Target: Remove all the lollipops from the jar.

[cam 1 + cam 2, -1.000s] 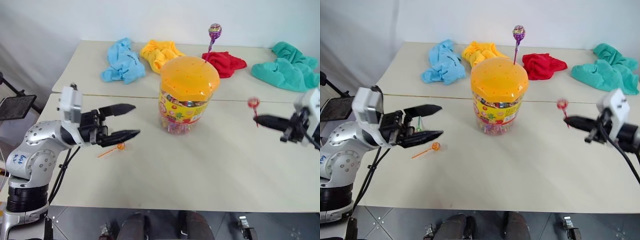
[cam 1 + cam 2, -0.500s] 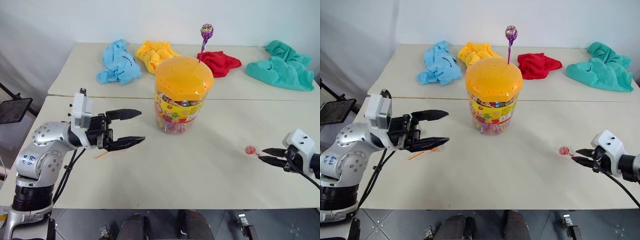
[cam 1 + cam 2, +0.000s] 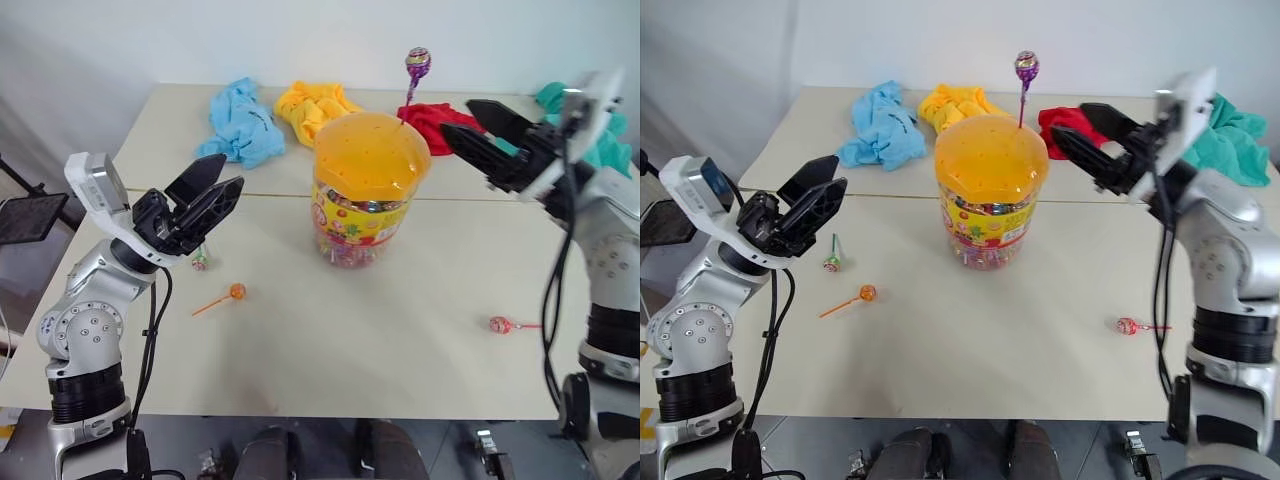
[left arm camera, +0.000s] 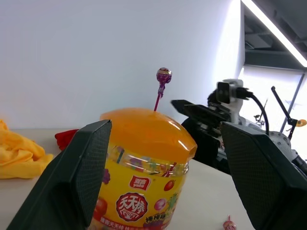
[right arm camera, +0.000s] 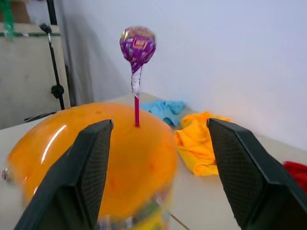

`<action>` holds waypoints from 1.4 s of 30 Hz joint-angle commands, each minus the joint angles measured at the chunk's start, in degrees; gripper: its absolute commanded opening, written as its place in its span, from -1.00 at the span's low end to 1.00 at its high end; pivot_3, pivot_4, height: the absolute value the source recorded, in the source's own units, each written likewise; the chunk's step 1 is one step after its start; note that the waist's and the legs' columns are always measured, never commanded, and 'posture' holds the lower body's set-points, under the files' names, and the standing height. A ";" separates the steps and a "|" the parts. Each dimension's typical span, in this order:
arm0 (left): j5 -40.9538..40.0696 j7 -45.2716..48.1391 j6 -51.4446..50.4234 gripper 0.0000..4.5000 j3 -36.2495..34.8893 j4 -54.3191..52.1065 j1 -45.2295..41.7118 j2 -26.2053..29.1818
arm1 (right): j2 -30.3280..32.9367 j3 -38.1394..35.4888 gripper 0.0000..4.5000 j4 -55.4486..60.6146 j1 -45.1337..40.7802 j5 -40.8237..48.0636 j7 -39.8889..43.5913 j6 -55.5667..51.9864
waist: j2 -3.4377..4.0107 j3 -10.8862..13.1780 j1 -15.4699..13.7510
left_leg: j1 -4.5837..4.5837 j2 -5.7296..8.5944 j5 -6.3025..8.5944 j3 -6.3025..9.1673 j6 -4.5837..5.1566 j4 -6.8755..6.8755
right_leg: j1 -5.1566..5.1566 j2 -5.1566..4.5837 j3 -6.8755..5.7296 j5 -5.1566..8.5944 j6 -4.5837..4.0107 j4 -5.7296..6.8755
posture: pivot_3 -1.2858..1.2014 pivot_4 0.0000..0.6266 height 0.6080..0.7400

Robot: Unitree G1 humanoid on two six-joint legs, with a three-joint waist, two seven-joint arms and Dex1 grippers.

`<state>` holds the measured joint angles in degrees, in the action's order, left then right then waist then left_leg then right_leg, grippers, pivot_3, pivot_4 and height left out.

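Note:
The clear jar (image 3: 368, 215) with its domed orange lid (image 3: 372, 155) stands mid-table. A purple lollipop (image 3: 417, 62) sticks upright out of the lid's far side; it also appears in the right wrist view (image 5: 137, 43). My right gripper (image 3: 457, 117) hovers open just right of the lid, pointing at that stick without touching it. My left gripper (image 3: 231, 171) is open and empty, raised to the left of the jar. An orange lollipop (image 3: 237, 291), a green lollipop (image 3: 200, 262) and a red-pink lollipop (image 3: 499, 324) lie on the table.
Crumpled cloths line the far table: blue (image 3: 240, 120), yellow (image 3: 315, 105), red (image 3: 435, 113) and teal (image 3: 1230, 125). A seam (image 3: 270, 196) runs between the two tables behind the jar. A dark stand (image 3: 25, 215) sits off the left edge.
My right gripper set the red-pink lollipop down on the table at the right, opened, then rose and swung left to the jar's top. The left gripper tilted upward.

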<state>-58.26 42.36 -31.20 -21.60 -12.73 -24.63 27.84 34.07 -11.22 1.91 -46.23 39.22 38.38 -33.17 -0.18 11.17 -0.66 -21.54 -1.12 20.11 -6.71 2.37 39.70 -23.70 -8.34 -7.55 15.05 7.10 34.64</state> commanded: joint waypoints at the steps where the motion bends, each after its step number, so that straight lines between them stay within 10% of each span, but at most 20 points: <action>1: 0.32 -0.02 1.31 0.69 0.55 -1.92 -0.50 -0.34 | -1.87 1.21 0.45 -1.23 -4.29 -1.04 -0.84 0.20 | 0.00 0.00 -0.03 | -0.02 0.04 0.01 0.00 0.02 0.00 | -0.01 -0.02 -0.01 0.00 0.00 -0.01 | 0.03 -0.52 1.00; 9: -0.67 -0.30 0.52 0.69 0.22 -3.63 1.49 0.18 | -4.54 3.22 0.45 -4.75 -9.63 -5.50 -3.50 -0.36 | 0.00 0.00 0.65 | -0.04 0.11 0.02 -0.02 0.04 0.01 | -0.01 0.00 -0.05 0.00 0.02 -0.03 | 0.03 -0.52 1.00; 19: -3.80 -1.33 0.83 0.69 -1.30 -3.39 -0.28 -1.48 | -4.87 1.24 -0.99 -5.01 -10.30 -3.22 -0.29 -0.48 | 0.00 0.00 0.91 | -0.02 -0.03 0.01 -0.08 0.02 0.02 | -0.01 0.03 -0.02 0.00 0.02 -0.03 | 0.03 -0.52 1.00; 25: -2.26 5.36 -2.00 0.69 0.69 -3.09 1.88 4.23 | -1.73 -6.77 -0.99 -3.57 -11.47 5.92 7.90 0.94 | 0.01 0.01 0.82 | -0.04 0.00 0.01 -0.08 0.03 -0.01 | -0.04 0.05 -0.04 0.00 0.02 -0.04 | 0.03 -0.52 1.00; 35: 12.63 20.31 6.62 0.69 12.49 -5.88 4.50 11.35 | 33.29 0.26 -0.99 -13.85 13.86 -19.62 18.66 5.66 | 0.01 0.01 0.40 | -0.08 0.21 0.13 -0.33 0.15 -0.15 | 0.04 0.02 -0.06 -0.03 0.09 -0.62 | 0.03 -0.52 1.00; 42: 15.17 22.40 9.19 0.69 13.52 -3.93 5.08 10.68 | 33.03 -3.33 -0.99 -22.06 31.69 -25.42 17.51 17.91 | 0.25 0.06 1.03 | 0.11 0.16 0.03 -0.53 0.05 -0.17 | 0.06 0.05 0.08 -0.04 0.09 -0.52 | 0.03 -0.52 1.00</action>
<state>-43.82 64.06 -23.54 -7.80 -16.76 -19.59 38.66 66.81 -11.67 -19.60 -14.47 14.69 56.98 -18.65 0.06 11.23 0.37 -21.37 -0.98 20.12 -7.27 2.42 39.54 -23.62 -8.29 -7.44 15.02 7.19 34.13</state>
